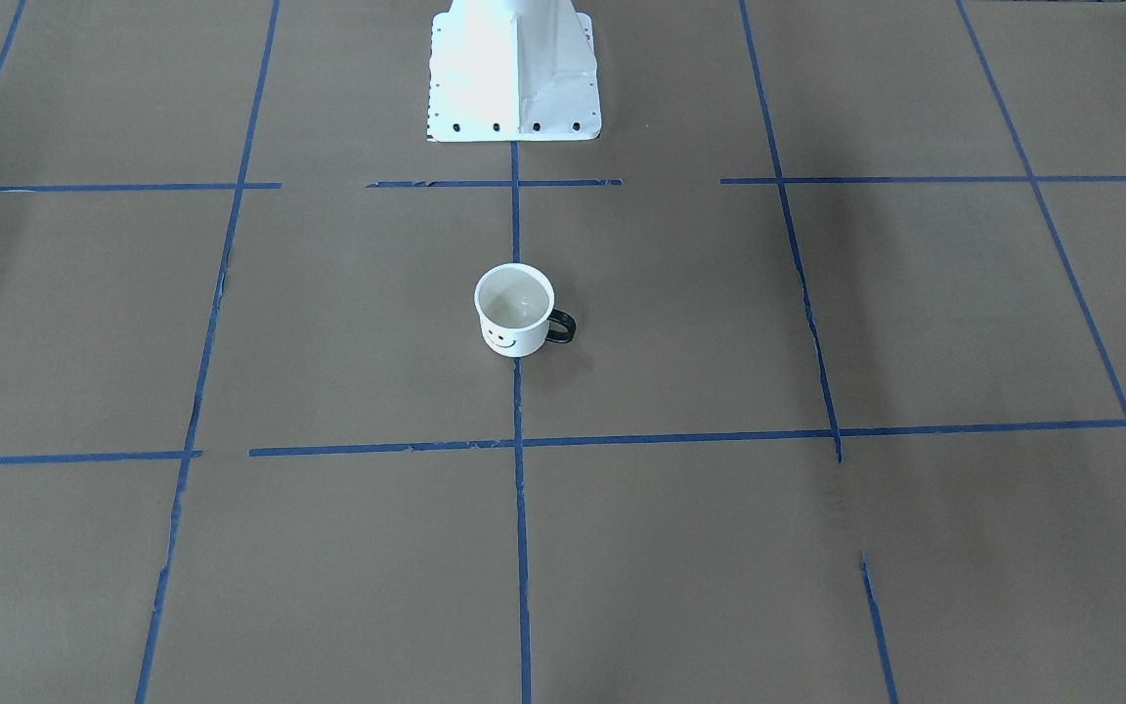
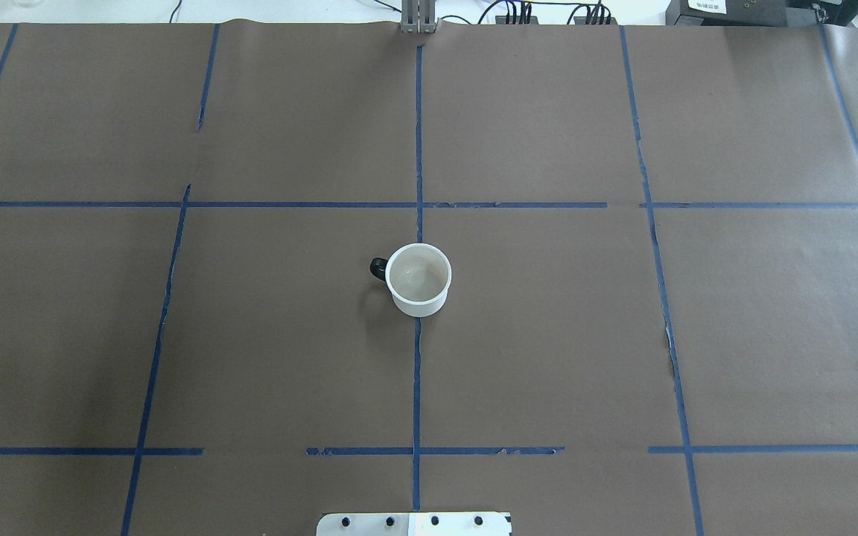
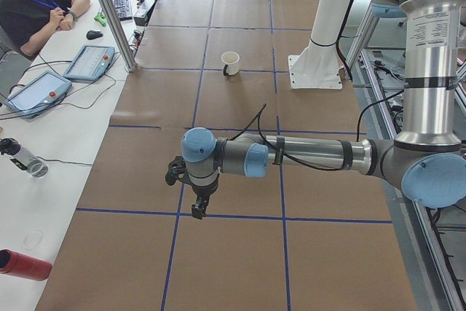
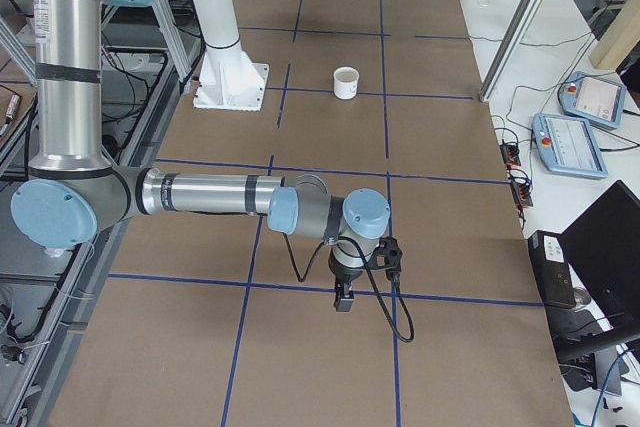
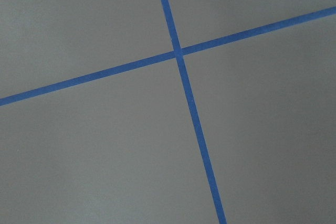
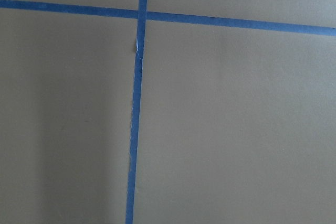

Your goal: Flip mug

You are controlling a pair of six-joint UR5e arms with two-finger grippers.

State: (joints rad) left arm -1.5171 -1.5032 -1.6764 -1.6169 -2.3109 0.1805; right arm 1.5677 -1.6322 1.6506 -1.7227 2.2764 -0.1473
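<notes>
The small white mug stands upright, mouth up, at the middle of the brown table, on a blue tape line. Its smiley face points away from the robot, and its black handle points to the robot's left. It also shows in the overhead view and small in both side views. My left gripper hangs over the table far from the mug, fingers down. My right gripper hangs likewise at the other end. I cannot tell whether either is open or shut. Both wrist views show only paper and tape.
The white robot pedestal stands behind the mug on the robot's side. A side bench holds tablets, a red bottle and a seated operator. An aluminium post rises at the table's far edge.
</notes>
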